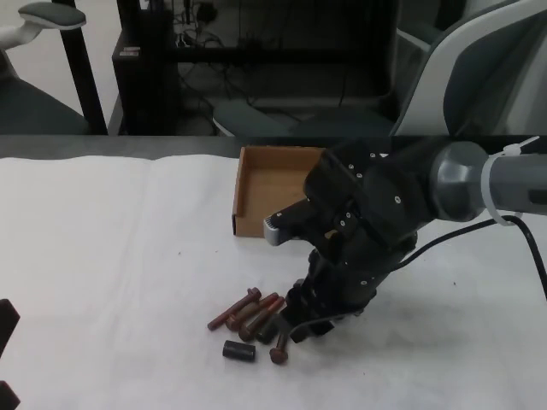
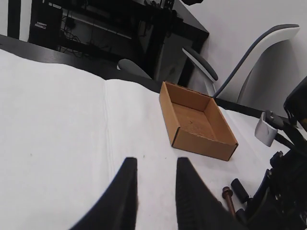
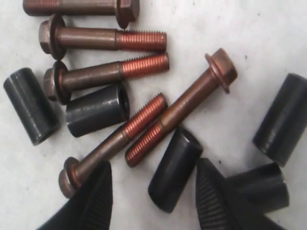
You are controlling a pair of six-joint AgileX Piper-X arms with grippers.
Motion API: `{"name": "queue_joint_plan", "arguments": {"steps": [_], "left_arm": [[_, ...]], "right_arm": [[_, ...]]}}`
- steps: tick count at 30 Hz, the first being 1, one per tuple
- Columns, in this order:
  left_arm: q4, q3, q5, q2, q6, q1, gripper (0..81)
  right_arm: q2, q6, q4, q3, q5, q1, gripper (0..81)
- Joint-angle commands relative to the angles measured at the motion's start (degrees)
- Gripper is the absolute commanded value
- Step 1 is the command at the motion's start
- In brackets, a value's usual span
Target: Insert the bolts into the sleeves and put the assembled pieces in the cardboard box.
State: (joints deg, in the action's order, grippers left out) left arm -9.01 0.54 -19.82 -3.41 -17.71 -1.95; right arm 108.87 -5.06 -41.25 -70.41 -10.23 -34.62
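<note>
White cloth (image 3: 268,43) underlies right tool (image 3: 154,165), spread astride one dark sleeve (image 3: 175,167).

In the high view the right arm (image 1: 376,213) hides the right side of the box (image 1: 249,226) and part of the bolts (image 1: 242,309) at lower centre.

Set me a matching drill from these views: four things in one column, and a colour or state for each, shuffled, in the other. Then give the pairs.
1 cardboard box
2 bolts
3 sleeves
4 right hand

a black
b open, nothing gripped
c copper-coloured
d brown, no pieces inside

Pairs: 1-d, 2-c, 3-a, 4-b.
</note>
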Motion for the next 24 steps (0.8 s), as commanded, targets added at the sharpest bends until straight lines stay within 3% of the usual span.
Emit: {"name": "queue_joint_plan", "arguments": {"steps": [1,20,24], "left_arm": [[0.8,-0.5,0.5,-0.3,-0.3,-0.1,29.4],[2.5,-0.5,2.0,-0.3,-0.3,-0.1,29.4],[2.5,-0.5,2.0,-0.3,-0.3,-0.1,29.4]], "right_arm": [[0.9,-0.6,1.3,-0.6,0.1,0.3,51.5],[4.0,-0.4,-3.1,-0.6,0.0,0.3,51.1],[4.0,-0.4,-6.4,-1.1,0.0,0.3,31.5]]}}
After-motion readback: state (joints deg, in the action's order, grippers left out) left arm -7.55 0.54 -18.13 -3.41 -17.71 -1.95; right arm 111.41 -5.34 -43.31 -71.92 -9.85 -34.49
